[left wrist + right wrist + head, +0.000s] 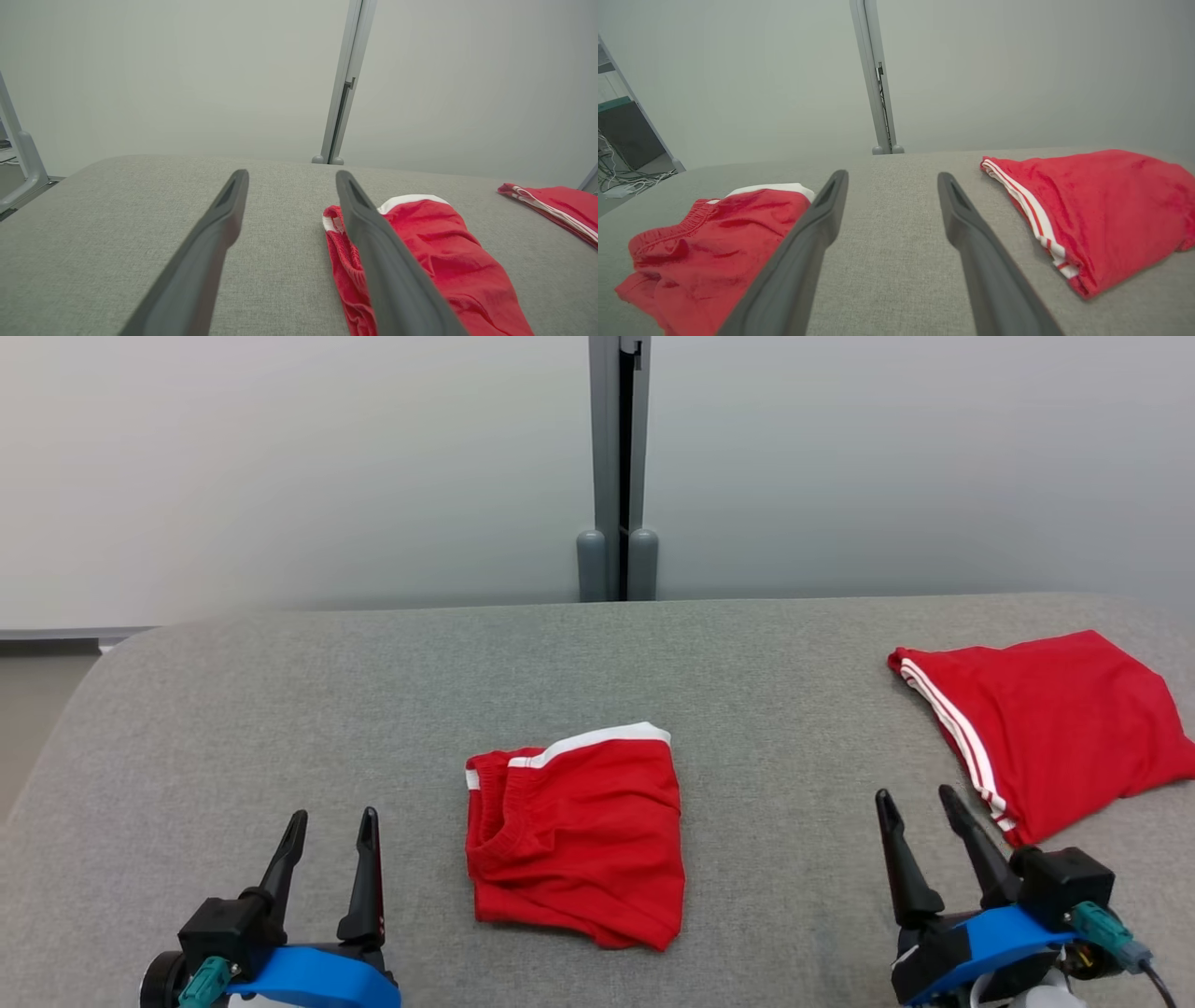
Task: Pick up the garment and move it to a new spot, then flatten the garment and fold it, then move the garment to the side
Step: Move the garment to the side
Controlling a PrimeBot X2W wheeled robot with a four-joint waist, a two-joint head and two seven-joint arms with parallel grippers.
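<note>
Folded red garment (579, 840) lying in the middle of the gray counter (280, 709), left claw (334, 815) and right claw (915, 793) hanging spread apart and empty, 1 on each side of it, striped red cloth (1055, 728) lying at far right

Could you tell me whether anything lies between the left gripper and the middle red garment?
Nothing visible does: bare grey surface separates the left gripper from the middle red garment; the second red garment lies far right.
</note>
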